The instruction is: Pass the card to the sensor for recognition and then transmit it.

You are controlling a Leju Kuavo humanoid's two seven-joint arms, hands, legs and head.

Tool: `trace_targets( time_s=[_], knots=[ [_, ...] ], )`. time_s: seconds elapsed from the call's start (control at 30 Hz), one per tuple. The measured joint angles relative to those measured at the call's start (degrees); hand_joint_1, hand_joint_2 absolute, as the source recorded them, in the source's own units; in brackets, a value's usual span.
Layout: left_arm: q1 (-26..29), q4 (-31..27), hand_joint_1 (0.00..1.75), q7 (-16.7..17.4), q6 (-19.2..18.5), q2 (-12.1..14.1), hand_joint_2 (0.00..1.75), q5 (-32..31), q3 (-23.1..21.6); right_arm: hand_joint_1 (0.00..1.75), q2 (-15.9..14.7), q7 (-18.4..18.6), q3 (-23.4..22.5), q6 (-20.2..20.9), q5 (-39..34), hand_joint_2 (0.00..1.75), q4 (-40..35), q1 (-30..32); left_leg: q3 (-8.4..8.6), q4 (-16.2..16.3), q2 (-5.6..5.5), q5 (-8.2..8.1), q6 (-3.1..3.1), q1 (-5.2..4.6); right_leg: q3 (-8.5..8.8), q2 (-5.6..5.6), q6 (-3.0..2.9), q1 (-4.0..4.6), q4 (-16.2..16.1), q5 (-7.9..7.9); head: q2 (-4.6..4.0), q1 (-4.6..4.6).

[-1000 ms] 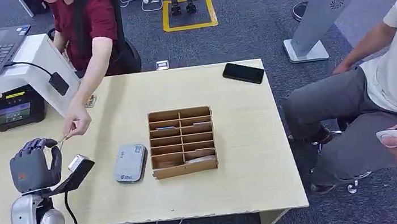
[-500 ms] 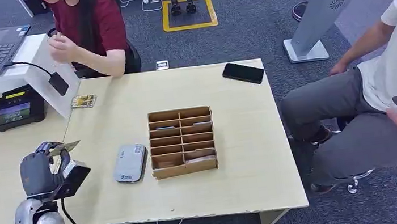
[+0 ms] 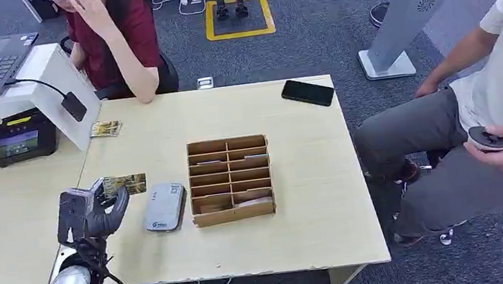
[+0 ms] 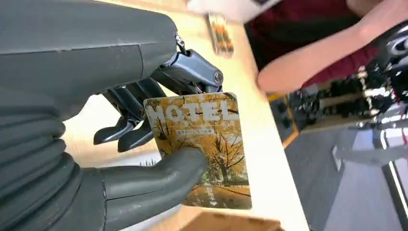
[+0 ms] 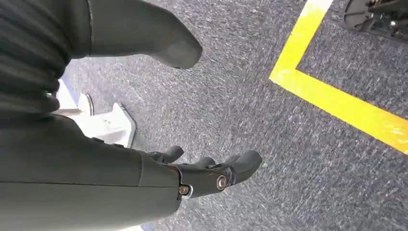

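Left hand (image 3: 91, 212) pinches card (image 3: 125, 184) beside sensor (image 3: 164, 206); right hand (image 5: 202, 168) loosely spread

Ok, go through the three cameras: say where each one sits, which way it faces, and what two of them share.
Head view: high on the body, facing forward and down at the table; the left hand holds the card beside the grey sensor.
Left wrist view: behind the left hand, close on the card.
Right wrist view: behind the hanging right hand, facing carpet.
Shared: head and left wrist views both show the card.
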Motion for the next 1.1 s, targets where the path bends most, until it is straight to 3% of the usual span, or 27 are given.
trace_targets(
  time_s=[0.2,0.43,0.53,0.73,0.9,1.1],
  knots=[
    [-2.2,0.3,1.75,3.74,2.91,-1.95,1.75,2.74,-2.74,0.0,0.2,-0.81,-0.83,-0.68,0.61,1.75,0.0,-0.17,-0.01,0.0,-0.02,0.0,0.0,0.0,0.01,-0.01,0.05,0.0,0.0,0.04,0.0,0.02],
    [-3.17,2.19,1.75,5.49,5.33,-2.85,1.75,1.75,-3.79,0.0,0.48,0.07,-1.16,-0.13,1.27,1.75,0.0,-0.08,-0.01,-0.01,-0.02,0.01,0.0,0.01,0.0,-0.01,0.04,0.01,0.0,0.03,0.0,0.02],
    [-2.99,3.54,1.75,5.75,7.19,-3.11,1.75,-1.03,-4.33,0.0,0.5,0.59,-1.16,0.31,1.97,1.75,0.0,-0.04,-0.01,0.0,-0.02,0.01,0.0,0.0,0.0,0.0,0.04,0.01,0.0,0.03,0.0,0.0],
    [-4.05,7.17,1.75,6.61,16.22,-3.99,1.75,-12.54,-5.69,0.0,0.52,-0.61,-1.31,0.11,2.82,1.75,0.0,-0.18,-0.03,0.0,-0.03,0.01,0.01,0.0,0.01,-0.02,0.06,0.0,0.0,0.04,0.0,0.02],
    [-6.12,11.68,1.75,6.45,18.95,-3.64,1.75,-14.81,-5.29,0.0,0.66,-1.07,-1.38,0.13,3.8,1.75,0.0,-0.21,-0.04,0.0,-0.03,0.01,0.01,0.0,0.01,-0.02,0.06,0.0,0.01,0.05,0.0,0.02],
    [-6.75,14.6,1.75,5.51,19.21,-2.72,1.75,-15.77,-3.37,0.0,0.66,0.02,-1.6,0.94,4.22,1.75,0.0,-0.18,-0.04,-0.01,-0.03,0.03,-0.02,0.04,0.0,-0.02,0.05,0.0,0.01,0.04,0.0,0.02]
  ],
)
